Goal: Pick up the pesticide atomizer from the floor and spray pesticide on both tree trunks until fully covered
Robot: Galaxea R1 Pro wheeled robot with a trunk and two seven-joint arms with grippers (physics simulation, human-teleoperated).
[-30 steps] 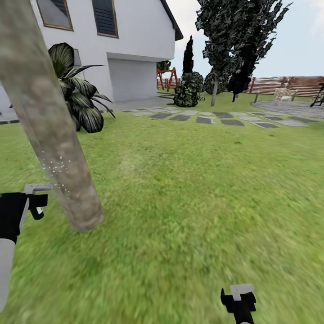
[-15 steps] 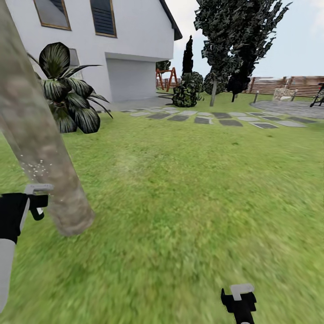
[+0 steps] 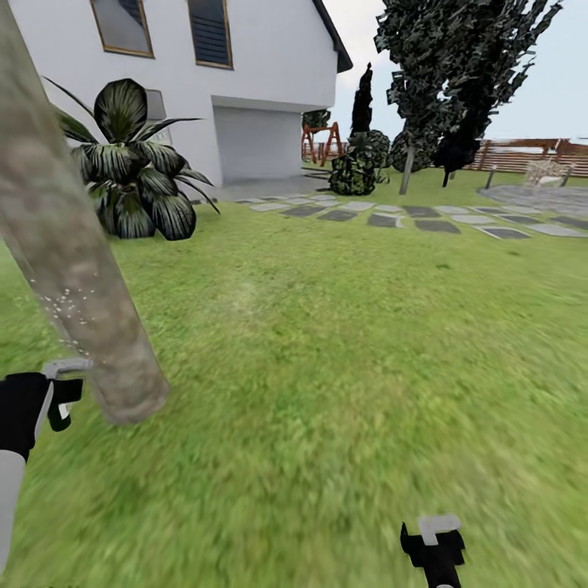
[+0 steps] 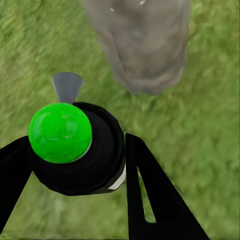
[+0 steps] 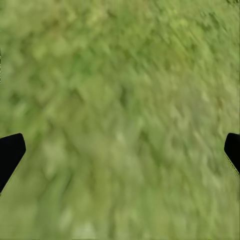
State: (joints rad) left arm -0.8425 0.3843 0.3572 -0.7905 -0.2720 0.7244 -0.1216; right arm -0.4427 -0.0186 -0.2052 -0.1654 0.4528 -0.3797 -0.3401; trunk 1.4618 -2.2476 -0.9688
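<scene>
A thick, mottled grey-brown tree trunk (image 3: 73,269) leans across the left of the head view, its base (image 4: 145,45) in the grass. Whitish pesticide specks (image 3: 61,309) dot its lower left side. My left gripper (image 3: 55,396) hangs just left of the trunk's base, shut on the pesticide atomizer (image 4: 85,160), a dark bottle that shows a bright green round top and a grey nozzle (image 4: 66,85) pointing toward the trunk. My right gripper (image 3: 437,545) is low at the bottom right over grass (image 5: 120,150), open and holding nothing. A second tree (image 3: 406,167) stands far back.
A white house (image 3: 261,73) and a broad-leafed dark plant (image 3: 135,188) lie behind the trunk. Grey stepping stones (image 3: 384,219) cross the lawn toward grey paving (image 3: 539,196) and a brown fence (image 3: 523,155). A dark shrub (image 3: 355,171) stands near the far tree.
The camera has turned, so the house and far trees sit further right in the picture. The trunk has slid left, and my left gripper with the atomizer sits lower. The right gripper has not moved.
</scene>
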